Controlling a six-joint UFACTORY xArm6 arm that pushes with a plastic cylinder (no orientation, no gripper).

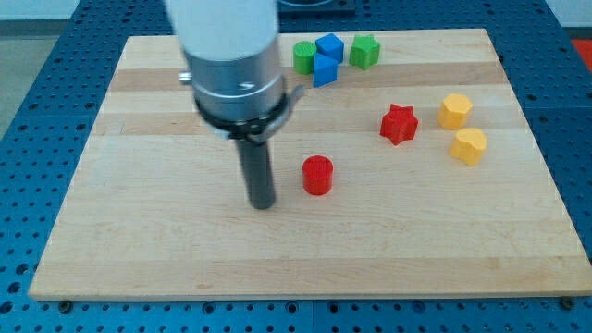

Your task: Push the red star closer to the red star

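Observation:
A red star (400, 124) lies on the wooden board (139, 240) at the view's right of centre. A red cylinder (317, 175) stands near the middle. My tip (263, 203) rests on the board just to the view's left of the red cylinder, a small gap apart from it, and well to the left and below the red star. Only one red star shows.
Two yellow blocks (455, 110) (469, 145) lie to the view's right of the red star. At the view's top sit a green cylinder (304, 57), two blue blocks (329, 46) (325, 69) and a green star-like block (364, 52).

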